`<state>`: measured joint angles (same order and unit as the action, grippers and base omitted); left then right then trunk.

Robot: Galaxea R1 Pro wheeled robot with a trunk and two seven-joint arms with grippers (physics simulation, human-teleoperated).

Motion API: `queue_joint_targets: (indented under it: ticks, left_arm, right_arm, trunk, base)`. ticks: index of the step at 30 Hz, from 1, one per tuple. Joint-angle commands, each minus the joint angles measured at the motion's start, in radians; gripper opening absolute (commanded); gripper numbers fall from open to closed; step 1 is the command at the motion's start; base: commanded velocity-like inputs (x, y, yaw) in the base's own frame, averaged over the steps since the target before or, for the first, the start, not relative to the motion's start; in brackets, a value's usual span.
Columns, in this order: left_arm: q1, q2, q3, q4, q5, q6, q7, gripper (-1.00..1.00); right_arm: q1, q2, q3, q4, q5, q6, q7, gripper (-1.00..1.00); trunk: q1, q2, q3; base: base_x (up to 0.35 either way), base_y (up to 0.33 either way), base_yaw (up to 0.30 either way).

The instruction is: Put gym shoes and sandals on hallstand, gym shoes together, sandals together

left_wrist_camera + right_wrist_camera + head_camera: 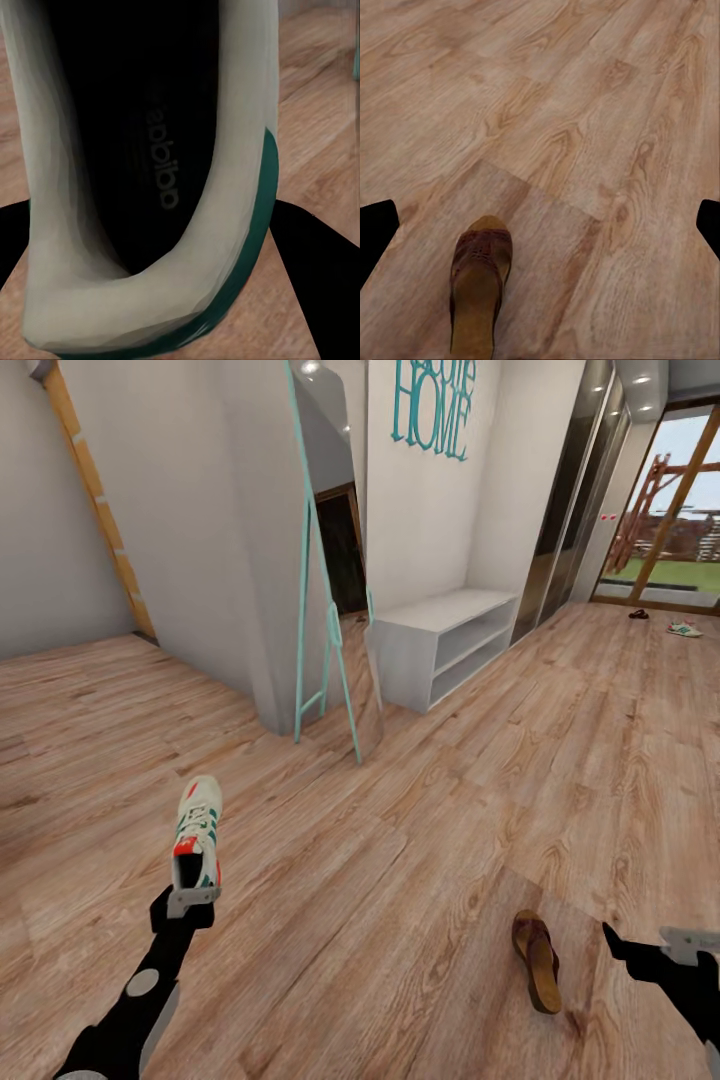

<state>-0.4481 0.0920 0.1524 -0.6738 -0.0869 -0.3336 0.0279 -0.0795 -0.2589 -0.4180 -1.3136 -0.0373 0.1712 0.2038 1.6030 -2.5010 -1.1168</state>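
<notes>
Light brown wood-grain plank floor (420, 880) fills most of the head view. The pale grey-white hallstand with two open shelf levels (445, 645) stands right of centre in the upper half, the teal-framed leaning mirror (330, 560) just left of it. At lower left, the left pincer (192, 895) is clamped on the heel of a white gym shoe with green stripes (197, 830), held off the floor. At lower right, the right pincer (650, 945) is spread wide, empty, beside a brown flat sandal (536, 958) lying on the planks. At the far upper right lie the second gym shoe (685, 629) and a small dark sandal (638, 614).
</notes>
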Motion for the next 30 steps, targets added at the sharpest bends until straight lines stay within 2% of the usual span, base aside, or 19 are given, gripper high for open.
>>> queue_joint_targets:
  ticks: [1,4,7,10,15,19,23,30]
  left_arm:
    - [-0.001,-0.001,0.002,0.0,-0.011,-0.002,0.003,-1.0]
    - [-0.002,-0.008,0.002,-0.001,-0.018,0.025,0.001,-1.0]
    - [-0.008,-0.013,0.001,-0.002,-0.017,0.071,-0.002,-1.0]
    - [-0.014,-0.022,-0.008,-0.004,-0.018,0.108,-0.004,-1.0]
    - [-0.03,-0.062,-0.043,-0.042,-0.02,0.146,-0.004,-1.0]
    - [-0.052,-0.088,-0.095,-0.119,-0.021,0.246,-0.001,-1.0]
    - [-0.06,-0.094,-0.124,-0.201,-0.02,0.323,0.001,-1.0]
    - [-0.06,-0.094,-0.127,-0.226,-0.019,0.334,0.007,-1.0]
  right_arm:
    - [-0.001,0.0,0.018,0.015,-0.003,-0.006,0.005,1.0]
    - [-0.001,0.001,0.092,0.109,-0.004,-0.088,0.004,1.0]
    - [-0.001,0.002,0.114,0.178,-0.004,-0.142,0.003,1.0]
    - [-0.001,0.012,0.121,0.227,-0.004,-0.18,0.003,1.0]
    - [-0.001,0.039,0.124,0.304,-0.003,-0.233,0.001,1.0]
    - [-0.001,0.078,0.125,0.332,-0.001,-0.277,0.001,1.0]
    - [-0.001,0.1,0.124,0.339,0.004,-0.288,0.002,1.0]
    - [0.0,0.102,0.123,0.338,0.005,-0.291,-0.001,1.0]
  trunk:
    - [0.0,0.0,-0.001]
    - [0.0,0.0,-0.001]
    - [0.0,0.0,-0.001]
    - [0.0,0.0,-0.001]
    - [0.0,0.0,-0.001]
    - [0.0,0.0,-0.001]
    - [0.0,0.0,-0.001]
    - [0.0,0.0,-0.001]
  base:
    - [0.0,0.0,0.0]
    - [0.0,0.0,0.0]
    - [0.0,0.0,0.0]
    - [0.0,0.0,0.0]
    - [0.0,0.0,0.0]
    - [0.0,0.0,0.0]
    - [0.0,0.0,0.0]
    - [0.155,0.0,0.0]
